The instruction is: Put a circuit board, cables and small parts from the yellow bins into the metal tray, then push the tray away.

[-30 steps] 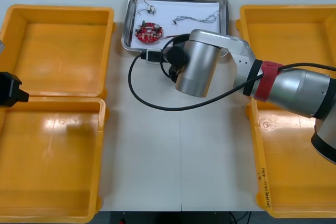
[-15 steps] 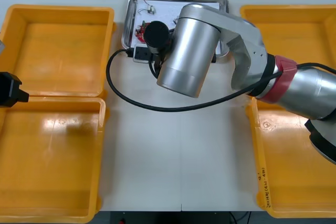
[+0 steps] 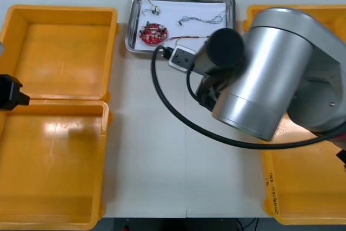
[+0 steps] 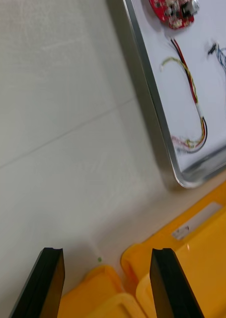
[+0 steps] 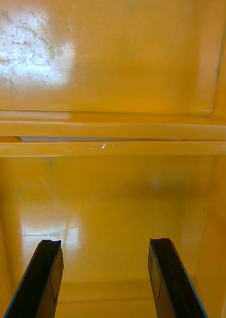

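**Front view.** Right arm (image 3: 259, 85) hangs over the table (image 3: 178, 150), on the near side of the metal tray (image 3: 130, 33). The tray holds the circuit board (image 3: 153, 32), a blue and white cable (image 3: 203, 19), a red and yellow cable (image 3: 186, 38) and a small metal part (image 3: 153, 10). Loading looks done; by my read only the push is left. The tray's far rim sits close to the table's far edge, so a long shove could tip it over. The arm's black lead (image 3: 162, 87) loops close by the tray's near rim and might snag there.

**Right wrist view.** Right pincer (image 4: 107, 251) stands apart, with nothing between the fingers (image 4: 52, 278). Yellow bins (image 4: 192, 263) lie just beyond the fingertips. The tray is well ahead and off toward one finger's side, not square on. Contact at its corner from this line would likely spin the tray rather than slide it, and the loose cable ends could creep over the rim.

**Left wrist view.** Left pincer (image 5: 104, 242) is apart and holds nothing. It is parked over the seam where two yellow bins meet. Little hazard here while it waits.
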Tool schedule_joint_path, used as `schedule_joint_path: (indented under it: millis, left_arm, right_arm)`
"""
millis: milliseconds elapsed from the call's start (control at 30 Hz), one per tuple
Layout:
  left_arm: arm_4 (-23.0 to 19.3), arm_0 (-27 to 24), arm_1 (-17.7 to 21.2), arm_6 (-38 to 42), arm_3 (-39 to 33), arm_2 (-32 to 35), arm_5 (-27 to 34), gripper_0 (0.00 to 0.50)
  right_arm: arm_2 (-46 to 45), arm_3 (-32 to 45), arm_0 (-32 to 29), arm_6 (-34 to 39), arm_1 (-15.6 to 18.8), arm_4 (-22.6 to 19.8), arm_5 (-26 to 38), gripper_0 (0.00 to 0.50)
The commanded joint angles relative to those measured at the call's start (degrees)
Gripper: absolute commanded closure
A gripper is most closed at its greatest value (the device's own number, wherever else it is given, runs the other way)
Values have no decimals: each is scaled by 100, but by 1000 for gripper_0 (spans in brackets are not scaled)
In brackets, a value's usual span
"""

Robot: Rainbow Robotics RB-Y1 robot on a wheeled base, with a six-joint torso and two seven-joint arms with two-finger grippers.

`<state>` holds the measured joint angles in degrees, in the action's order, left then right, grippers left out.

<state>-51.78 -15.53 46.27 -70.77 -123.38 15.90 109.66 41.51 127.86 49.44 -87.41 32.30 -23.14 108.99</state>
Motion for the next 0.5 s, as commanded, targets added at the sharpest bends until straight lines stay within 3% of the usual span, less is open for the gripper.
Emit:
schedule_joint_path:
  millis: [33, 233, 500]
  left_arm:
    - [-34, 103, 260, -394, -151, 177, 34, 0]
    - [-34, 103, 260, -394, -151, 177, 34, 0]
    - [-34, 103, 260, -394, -151, 177, 34, 0]
  right_arm:
    - [-644, 820, -558, 796, 435, -147, 101, 0]
    - [-1672, 1268, -1261, 1877, 787, -867, 101, 0]
    - [-3122, 1171, -2000, 2843, 1173, -1913, 101, 0]
